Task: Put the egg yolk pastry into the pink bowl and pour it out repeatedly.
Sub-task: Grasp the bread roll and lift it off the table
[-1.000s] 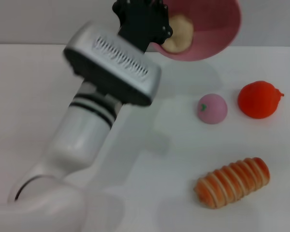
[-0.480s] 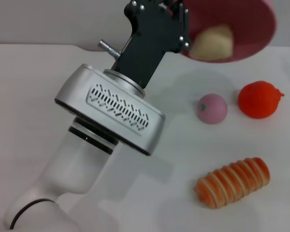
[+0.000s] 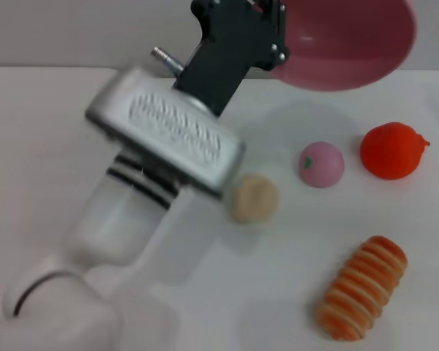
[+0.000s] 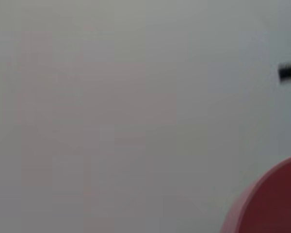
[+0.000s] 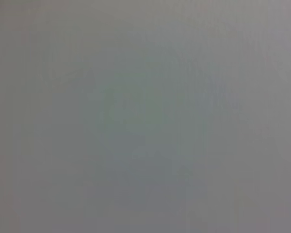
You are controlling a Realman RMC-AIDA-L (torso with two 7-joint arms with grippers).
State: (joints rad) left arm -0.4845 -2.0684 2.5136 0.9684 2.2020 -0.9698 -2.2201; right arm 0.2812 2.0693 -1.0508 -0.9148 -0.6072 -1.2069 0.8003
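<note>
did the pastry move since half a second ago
Yes. The egg yolk pastry has left the pink bowl, held tilted by the left gripper, and now lies on the table left of the pink ball.

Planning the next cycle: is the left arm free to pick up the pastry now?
Probably not yet: the left gripper holds the pink bowl tilted in the air. The pastry itself lies uncovered on the table.

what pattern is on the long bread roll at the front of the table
Orange stripes alternating with pale tan bands across the bread roll, clearest in the head view.
</note>
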